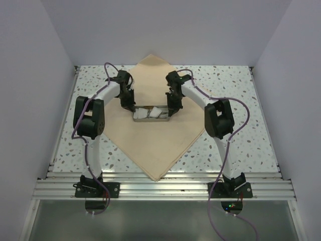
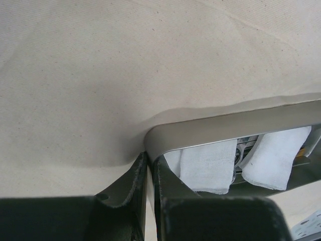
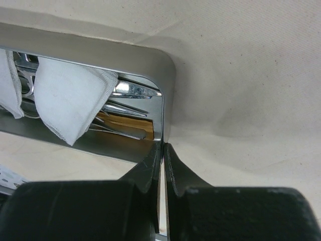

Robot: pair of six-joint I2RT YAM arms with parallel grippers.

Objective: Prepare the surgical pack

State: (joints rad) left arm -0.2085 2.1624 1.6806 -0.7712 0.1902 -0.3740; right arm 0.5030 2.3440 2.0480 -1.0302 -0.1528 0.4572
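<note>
The tan fabric sheet (image 1: 155, 145) of the surgical pack lies flat on the table as a diamond. At its middle is a shallow grey metal tray (image 1: 145, 120) holding white gauze squares (image 2: 208, 168) and steel instruments (image 3: 125, 108). My left gripper (image 1: 131, 106) is at the tray's left end. In the left wrist view the left gripper (image 2: 150, 159) is shut on the tray wall by a rounded corner of the tray (image 2: 225, 128). My right gripper (image 1: 173, 108) is at the right end. In the right wrist view the right gripper (image 3: 163, 145) pinches the thin wall of the tray (image 3: 100, 52).
Speckled tabletop (image 1: 235, 90) shows around the sheet, closed in by white walls on three sides. An aluminium rail (image 1: 160, 188) carrying both arm bases runs along the near edge. A wrinkle in the fabric (image 3: 251, 75) rises beside the tray's right end.
</note>
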